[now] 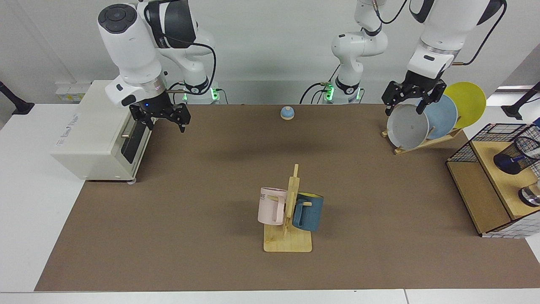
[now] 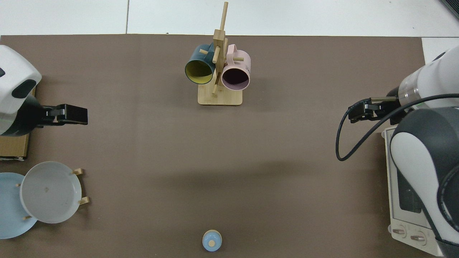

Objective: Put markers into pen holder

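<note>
The black mesh pen holder (image 1: 521, 153) rests tilted on the wooden shelf of the wire basket (image 1: 464, 153) at the right edge of the facing view. A bit of blue and white, probably the marker (image 1: 513, 159), shows through its mesh. It is outside the top view. My left gripper (image 1: 411, 99) hangs open and holds nothing, high above the grey plate (image 1: 407, 128), well back and left of the holder in the facing view. Seen from above, this left gripper (image 2: 73, 115) is at the left edge. My right gripper (image 1: 165, 120) waits open beside the white oven (image 1: 95, 131); the top view has that right gripper (image 2: 358, 111) at the right.
A wooden mug tree (image 1: 289, 236) with a pink mug (image 1: 272, 205) and a blue mug (image 1: 309, 211) stands mid-table. A rack holds the grey, a blue (image 1: 445, 112) and a yellow plate (image 1: 468, 101). A small blue knob (image 1: 287, 112) sits at the back. A shiny metal object (image 1: 530, 196) lies on the shelf.
</note>
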You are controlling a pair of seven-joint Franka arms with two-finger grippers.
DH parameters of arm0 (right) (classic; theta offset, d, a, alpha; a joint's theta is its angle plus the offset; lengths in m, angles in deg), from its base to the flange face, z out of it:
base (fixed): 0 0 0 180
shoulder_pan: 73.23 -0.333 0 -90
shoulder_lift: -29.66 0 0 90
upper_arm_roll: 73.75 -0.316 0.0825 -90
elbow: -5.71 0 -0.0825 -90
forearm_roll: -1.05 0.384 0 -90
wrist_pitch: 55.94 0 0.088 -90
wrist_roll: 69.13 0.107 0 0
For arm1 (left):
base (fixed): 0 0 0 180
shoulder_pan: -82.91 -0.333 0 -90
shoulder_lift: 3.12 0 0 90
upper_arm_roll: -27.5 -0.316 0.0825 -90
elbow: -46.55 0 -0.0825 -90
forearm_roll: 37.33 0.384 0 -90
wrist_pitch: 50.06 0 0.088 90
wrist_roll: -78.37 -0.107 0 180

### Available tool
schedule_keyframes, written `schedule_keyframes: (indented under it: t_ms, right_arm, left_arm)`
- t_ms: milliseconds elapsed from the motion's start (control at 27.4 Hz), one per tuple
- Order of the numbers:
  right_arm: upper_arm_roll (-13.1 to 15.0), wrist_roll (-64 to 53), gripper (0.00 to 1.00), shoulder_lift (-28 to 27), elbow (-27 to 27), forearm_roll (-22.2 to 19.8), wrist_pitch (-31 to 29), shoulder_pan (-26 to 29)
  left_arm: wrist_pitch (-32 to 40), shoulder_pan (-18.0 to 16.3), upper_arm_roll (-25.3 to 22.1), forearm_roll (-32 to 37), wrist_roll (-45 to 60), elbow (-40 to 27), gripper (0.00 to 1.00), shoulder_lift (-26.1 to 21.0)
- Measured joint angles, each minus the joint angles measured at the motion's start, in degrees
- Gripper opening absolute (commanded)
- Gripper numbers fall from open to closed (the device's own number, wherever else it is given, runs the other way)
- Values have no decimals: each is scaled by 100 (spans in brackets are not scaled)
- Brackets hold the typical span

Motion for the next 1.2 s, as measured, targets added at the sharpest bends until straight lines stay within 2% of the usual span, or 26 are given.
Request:
schedule_keyframes:
  t_ms: [219,511,1204]
  right_arm:
    - [0,0,100,0,0,0,0,0]
    - [0,0,100,0,0,0,0,0]
    - [0,0,100,0,0,0,0,0]
  left_arm:
    - [5,58,-87,0,9,-4,100,1]
    - [1,285,-428,0,-27,-10,100,-74]
    - [-154,488,-561,-5,-463,-15,100,-185]
